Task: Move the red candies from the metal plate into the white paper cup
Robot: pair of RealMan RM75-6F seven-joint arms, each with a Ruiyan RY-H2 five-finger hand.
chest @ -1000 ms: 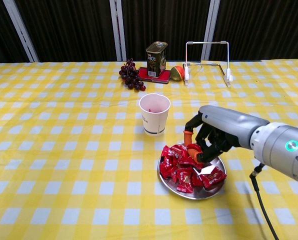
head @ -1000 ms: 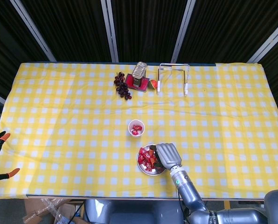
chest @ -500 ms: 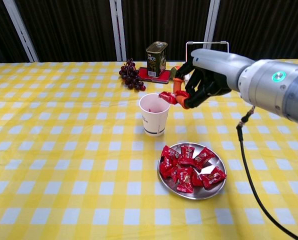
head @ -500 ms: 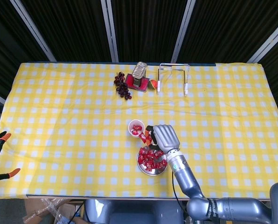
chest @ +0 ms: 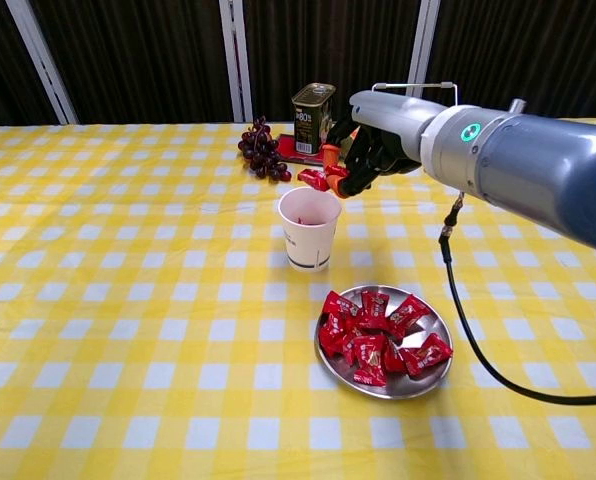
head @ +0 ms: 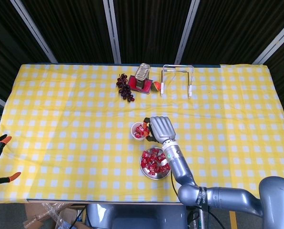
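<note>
The white paper cup [chest: 309,229] [head: 138,131] stands mid-table with red candy showing inside. Just above its rim my right hand [chest: 363,145] [head: 161,129] pinches a red candy [chest: 313,179] between thumb and a finger. The metal plate [chest: 433,374] [head: 167,173] lies in front of the cup, to its right, holding several red candies [chest: 373,325] [head: 153,161]. My left hand shows at the left edge of the head view.
At the back stand a tin can [chest: 312,117], a bunch of dark grapes [chest: 261,149] and a white wire rack [chest: 414,122]. A black cable [chest: 473,320] hangs from my right arm past the plate's right side. The orange fingertips of my left hand hover over the left table edge.
My right hand has lifted from the plate with a red candy and moved left and back to the cup; the candy now hangs over the cup's mouth.
</note>
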